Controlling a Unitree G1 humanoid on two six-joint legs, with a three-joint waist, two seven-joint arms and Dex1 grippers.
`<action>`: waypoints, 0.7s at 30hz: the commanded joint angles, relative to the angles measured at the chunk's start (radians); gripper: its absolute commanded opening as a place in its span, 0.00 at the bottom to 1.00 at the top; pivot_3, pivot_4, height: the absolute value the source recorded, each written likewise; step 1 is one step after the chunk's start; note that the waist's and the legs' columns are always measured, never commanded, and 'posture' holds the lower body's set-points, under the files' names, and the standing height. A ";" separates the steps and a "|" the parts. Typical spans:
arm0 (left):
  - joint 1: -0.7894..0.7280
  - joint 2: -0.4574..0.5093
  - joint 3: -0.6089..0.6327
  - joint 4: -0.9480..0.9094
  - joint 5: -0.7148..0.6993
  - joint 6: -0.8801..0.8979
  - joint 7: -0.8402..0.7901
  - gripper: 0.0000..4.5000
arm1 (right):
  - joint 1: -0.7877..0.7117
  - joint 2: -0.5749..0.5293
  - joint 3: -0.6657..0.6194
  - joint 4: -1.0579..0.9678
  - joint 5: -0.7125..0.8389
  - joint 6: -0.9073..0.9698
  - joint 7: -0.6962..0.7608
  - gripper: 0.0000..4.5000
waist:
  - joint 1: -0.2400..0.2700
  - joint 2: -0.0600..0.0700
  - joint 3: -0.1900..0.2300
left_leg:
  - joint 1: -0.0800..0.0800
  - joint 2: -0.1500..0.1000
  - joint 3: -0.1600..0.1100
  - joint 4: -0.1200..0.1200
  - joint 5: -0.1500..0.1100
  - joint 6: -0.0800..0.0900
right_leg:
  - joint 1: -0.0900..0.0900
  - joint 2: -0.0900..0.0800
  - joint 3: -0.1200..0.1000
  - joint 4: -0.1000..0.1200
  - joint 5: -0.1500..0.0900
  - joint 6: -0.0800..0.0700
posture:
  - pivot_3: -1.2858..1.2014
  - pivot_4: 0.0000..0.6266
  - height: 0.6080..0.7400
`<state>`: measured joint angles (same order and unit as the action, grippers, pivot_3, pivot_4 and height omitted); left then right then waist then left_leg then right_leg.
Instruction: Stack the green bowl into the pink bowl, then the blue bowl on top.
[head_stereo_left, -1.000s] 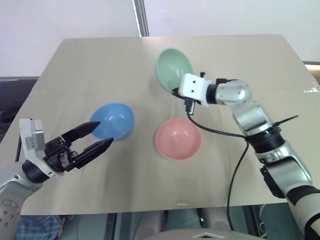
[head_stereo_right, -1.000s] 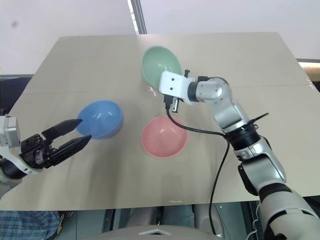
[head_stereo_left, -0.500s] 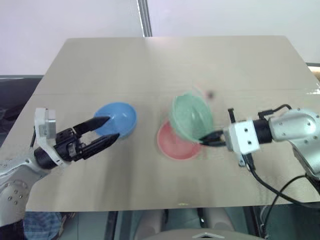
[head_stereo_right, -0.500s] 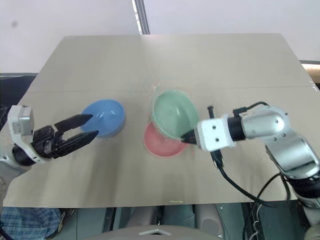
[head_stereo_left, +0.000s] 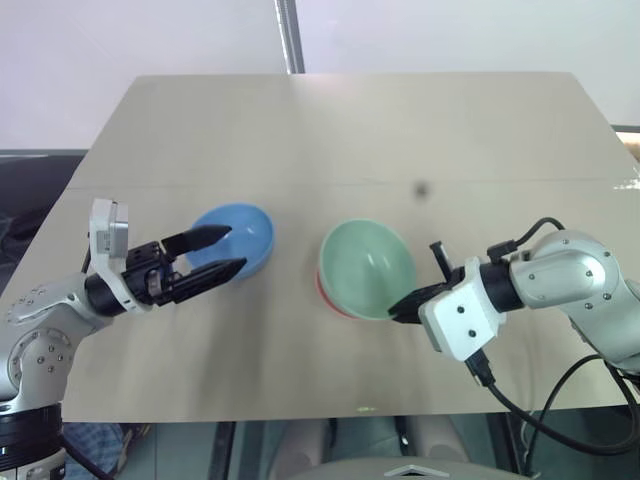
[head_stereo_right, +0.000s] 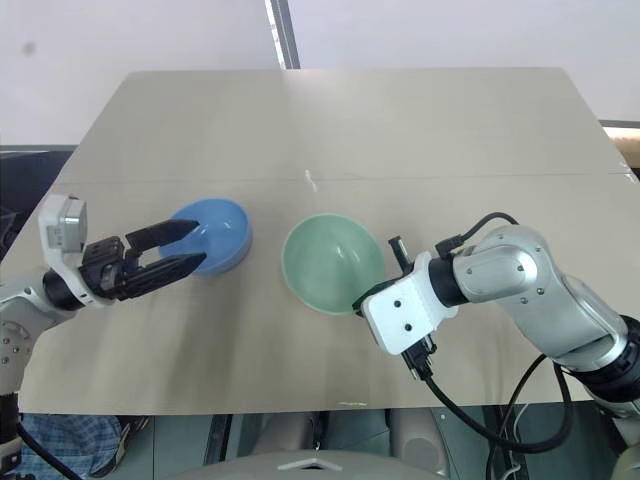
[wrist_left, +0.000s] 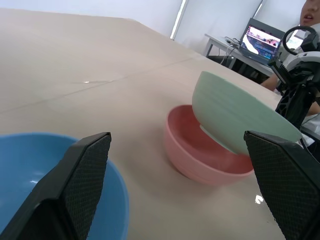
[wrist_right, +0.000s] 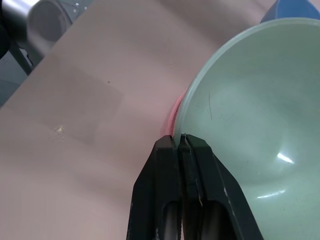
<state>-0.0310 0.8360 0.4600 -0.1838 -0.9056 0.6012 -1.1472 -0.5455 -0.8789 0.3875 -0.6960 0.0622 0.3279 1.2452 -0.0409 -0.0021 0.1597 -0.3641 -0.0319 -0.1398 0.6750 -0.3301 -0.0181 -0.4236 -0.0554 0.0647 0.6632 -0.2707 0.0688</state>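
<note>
Tilting green bowl partly inside pink bowl; blue bowl empty

green bowl over pink bowl | right tool pinching rim

1. The right arm is built of rounded silver-grey metallic segments, with darker black joints seen toward its upper end.
2. A white, boxy block with small dark screw holes is mounted at the right wrist, ahead of the right gripper.
3. A black cable is looped from the right wrist and hung below the arm.
4. The left arm is formed of silver-grey shells dotted with small screws.
5. A white block is fitted at the left wrist, followed by a black housing.
6. The fingers of the left gripper are black and tapered, and a fine cross-hatched texture is seen on their inner faces.
</note>
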 joint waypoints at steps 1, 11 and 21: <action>-0.003 0.008 0.013 -0.012 -0.001 -0.005 -0.010 1.00 | -0.023 -0.001 -0.004 -0.027 -0.022 0.018 -0.012 0.31 | 0.000 0.000 0.000 | 0.000 0.000 0.000 0.000 0.000 0.000 | 0.000 0.000 0.000 0.000 0.000 0.000 | 0.52 0.24 1.00; 0.039 0.001 0.040 -0.037 -0.010 -0.009 -0.008 1.00 | -0.016 0.040 -0.207 -0.045 0.238 0.198 -0.040 0.61 | 0.001 0.000 0.000 | 0.000 0.000 0.000 0.000 0.000 0.000 | 0.000 -0.001 0.000 0.000 0.000 0.000 | 0.52 0.24 1.00; 0.093 -0.026 0.071 -0.076 -0.009 -0.024 0.025 1.00 | 0.468 0.105 -0.926 0.070 0.721 0.477 -0.171 0.61 | 0.026 -0.002 -0.001 | 0.000 -0.001 -0.002 0.000 0.000 0.000 | 0.002 -0.005 -0.004 -0.001 0.000 0.000 | 0.52 0.24 1.00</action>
<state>0.0585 0.8120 0.5025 -0.2281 -0.9064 0.5929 -1.1271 -0.1200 -0.7783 -0.4344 -0.6333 0.7408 0.8086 1.0954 -0.0147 -0.0038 0.1589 -0.3632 -0.0327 -0.1417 0.6746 -0.3302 -0.0178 -0.4206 -0.0606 0.0612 0.6624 -0.2707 0.0688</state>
